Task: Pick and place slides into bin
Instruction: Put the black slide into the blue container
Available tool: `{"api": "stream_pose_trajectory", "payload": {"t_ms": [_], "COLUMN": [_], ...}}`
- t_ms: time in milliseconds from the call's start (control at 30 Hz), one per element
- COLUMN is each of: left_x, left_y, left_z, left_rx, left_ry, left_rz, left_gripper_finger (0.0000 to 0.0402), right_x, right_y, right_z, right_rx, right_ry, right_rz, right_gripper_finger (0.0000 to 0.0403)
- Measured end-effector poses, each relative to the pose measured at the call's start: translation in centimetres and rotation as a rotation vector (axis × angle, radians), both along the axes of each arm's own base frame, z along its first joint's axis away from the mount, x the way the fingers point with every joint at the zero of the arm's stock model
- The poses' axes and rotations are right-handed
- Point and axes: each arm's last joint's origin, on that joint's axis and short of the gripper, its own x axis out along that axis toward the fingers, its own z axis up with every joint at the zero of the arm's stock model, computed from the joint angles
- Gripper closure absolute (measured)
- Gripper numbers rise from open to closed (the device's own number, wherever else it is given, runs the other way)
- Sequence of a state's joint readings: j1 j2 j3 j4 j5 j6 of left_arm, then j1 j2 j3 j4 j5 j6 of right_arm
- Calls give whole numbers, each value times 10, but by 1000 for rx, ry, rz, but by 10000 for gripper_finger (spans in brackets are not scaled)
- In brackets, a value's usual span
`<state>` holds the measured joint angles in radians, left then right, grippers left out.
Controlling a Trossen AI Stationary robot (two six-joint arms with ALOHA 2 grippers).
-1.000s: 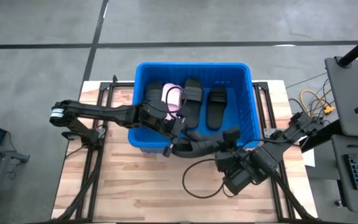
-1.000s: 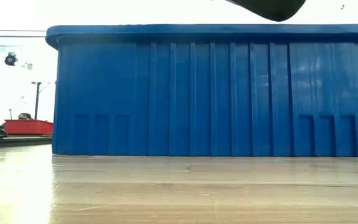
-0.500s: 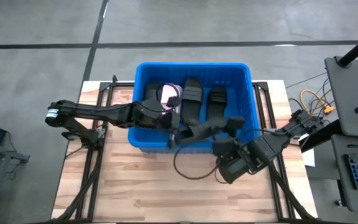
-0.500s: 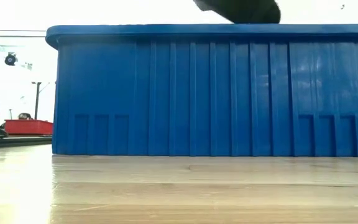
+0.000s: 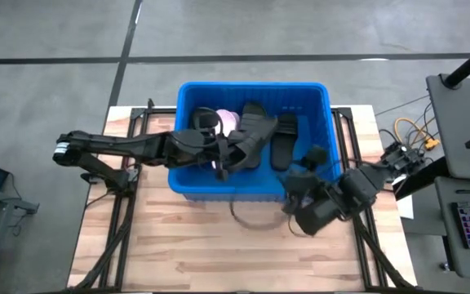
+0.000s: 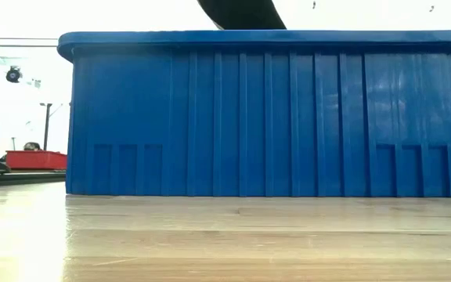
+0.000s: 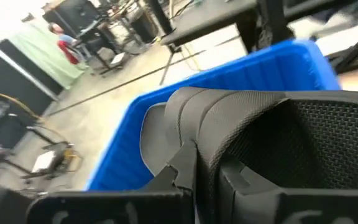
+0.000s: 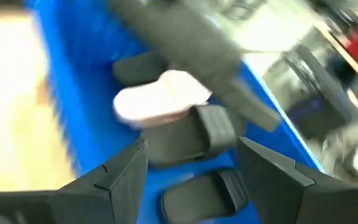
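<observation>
From the low view we lose everything inside the bin [image 6: 265, 113]: its blue wall blocks the contents, and the black slide [image 6: 239, 12] above the rim is cut off by the top edge. In the left wrist view that black slide [image 7: 272, 143] fills the right part of the picture and runs off the right edge, behind the left gripper, so we can see its fingers. From above, the left gripper [image 5: 223, 155] is a dark tangle against dark slides, too small to read. The right wrist view is smeared with blur; we make out a pink slide [image 8: 160, 96] among black ones, edges unclear.
</observation>
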<state>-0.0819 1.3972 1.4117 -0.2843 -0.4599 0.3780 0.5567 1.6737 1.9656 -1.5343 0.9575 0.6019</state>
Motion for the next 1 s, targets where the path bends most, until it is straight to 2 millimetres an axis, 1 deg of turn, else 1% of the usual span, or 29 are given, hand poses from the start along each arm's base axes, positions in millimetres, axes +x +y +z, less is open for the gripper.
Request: {"api": "stream_pose_trajectory", "payload": {"t_ms": [67, 133, 233, 367, 500, 667, 767, 867, 933, 1000], "left_x": [2, 3, 6, 8, 12, 14, 17, 19, 20, 20], "left_y": [-3, -7, -13, -23, -34, -40, -43, -48, -51, -54], "left_z": [-2, -5, -4, 2, 6, 8, 8, 13, 18, 23], "left_rx": [55, 116, 217, 341, 424, 485, 486, 528, 561, 605], "left_ry": [21, 43, 47, 30, 15, 16, -5, -38, -76, -101], "left_rz": [26, 62, 158, 265, 296, 303, 302, 303, 312, 327], "left_gripper_finger": [401, 401, 401, 402, 402, 401, 401, 401, 401, 401], "right_x": [2, 4, 1, -2, -8, -15, -17, -17, -16, -16], "right_y": [-9, -23, -45, -69, -90, -110, -121, -134, -140, -146], "right_z": [6, 14, 25, 29, 36, 56, 72, 84, 87, 88], "right_rx": [42, 132, 283, 419, 493, 566, 644, 735, 751, 748], "right_ry": [-105, -206, -362, -542, -675, -835, -896, -929, -938, -938], "right_rz": [-98, -209, -372, -570, -699, -707, -636, -527, -491, -493], "right_gripper_finger": [172, 177, 183, 183, 182, 182, 182, 182, 182, 182]}}
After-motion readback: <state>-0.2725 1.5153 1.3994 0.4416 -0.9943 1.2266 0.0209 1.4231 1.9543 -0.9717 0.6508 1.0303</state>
